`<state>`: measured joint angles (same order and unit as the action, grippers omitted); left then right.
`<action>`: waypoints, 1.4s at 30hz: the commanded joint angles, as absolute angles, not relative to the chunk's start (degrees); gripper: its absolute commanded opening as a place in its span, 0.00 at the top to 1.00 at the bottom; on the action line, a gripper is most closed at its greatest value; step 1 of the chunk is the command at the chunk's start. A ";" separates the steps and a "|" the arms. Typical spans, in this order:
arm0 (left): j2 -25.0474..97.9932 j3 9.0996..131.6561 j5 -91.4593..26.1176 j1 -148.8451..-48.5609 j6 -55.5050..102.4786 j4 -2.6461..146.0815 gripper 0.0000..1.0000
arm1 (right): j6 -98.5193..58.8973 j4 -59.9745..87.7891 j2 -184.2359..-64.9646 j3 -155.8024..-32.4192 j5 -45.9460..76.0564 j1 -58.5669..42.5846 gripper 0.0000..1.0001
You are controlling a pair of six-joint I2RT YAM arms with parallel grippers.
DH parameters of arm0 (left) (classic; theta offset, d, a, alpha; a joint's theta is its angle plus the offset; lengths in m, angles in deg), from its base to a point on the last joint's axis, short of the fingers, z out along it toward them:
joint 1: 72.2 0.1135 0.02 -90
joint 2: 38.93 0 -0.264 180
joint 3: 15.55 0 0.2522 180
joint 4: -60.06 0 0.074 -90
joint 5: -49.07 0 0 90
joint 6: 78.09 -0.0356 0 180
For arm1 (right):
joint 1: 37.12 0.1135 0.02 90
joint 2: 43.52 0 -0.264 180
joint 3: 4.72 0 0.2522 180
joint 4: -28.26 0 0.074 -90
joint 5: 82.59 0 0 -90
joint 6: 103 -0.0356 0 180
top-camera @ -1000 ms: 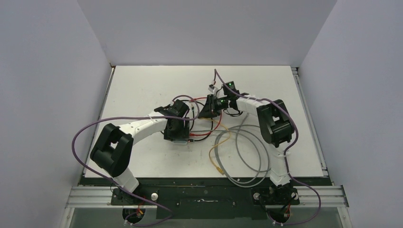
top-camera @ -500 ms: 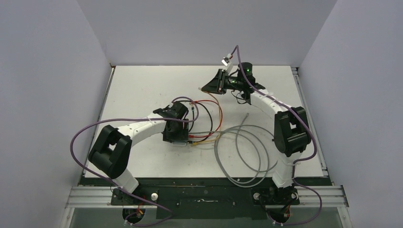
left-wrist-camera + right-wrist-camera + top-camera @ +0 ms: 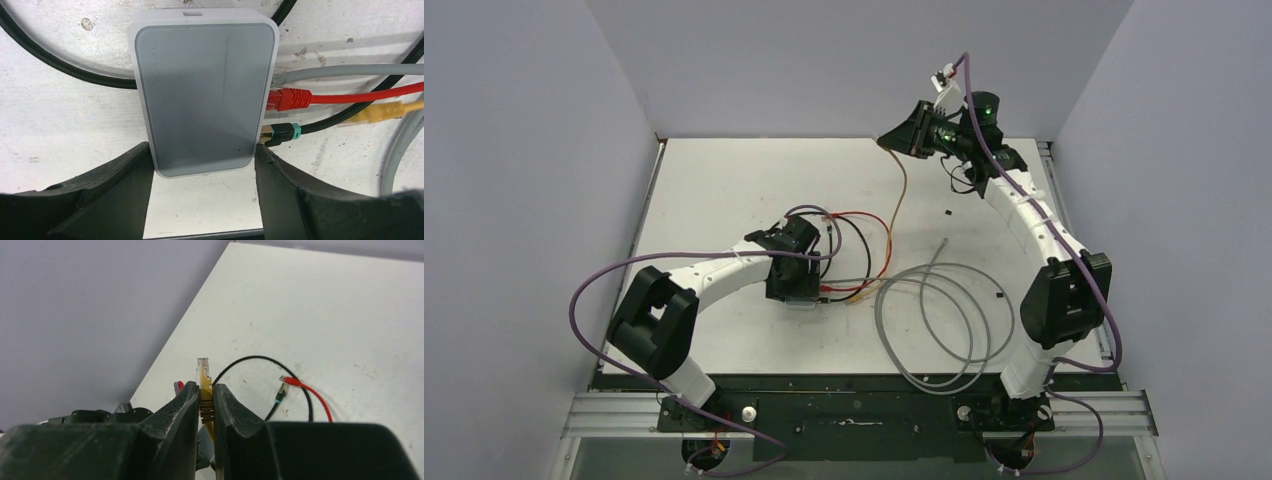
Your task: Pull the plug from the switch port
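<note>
white table [image 3: 724, 180] carries switch [image 3: 205, 100], grey cable [image 3: 350, 71], red cable [image 3: 360, 95], blk cable [image 3: 50, 60].

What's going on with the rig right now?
The left hand is clamped on the switch, holding it flat on the table. The right hand is raised over the far side of the table, shut on a yellow plug that is out of the switch, with its yellow cable trailing down to the table. A grey cable, a red plug and a black plug sit at the sockets along the switch's edge.
</note>
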<state>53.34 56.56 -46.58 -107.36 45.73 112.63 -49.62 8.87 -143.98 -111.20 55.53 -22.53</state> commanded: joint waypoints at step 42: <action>49.19 55.23 -50.18 -107.62 44.08 114.40 1.00 | -50.57 8.93 -138.61 -127.37 45.45 -27.56 0.95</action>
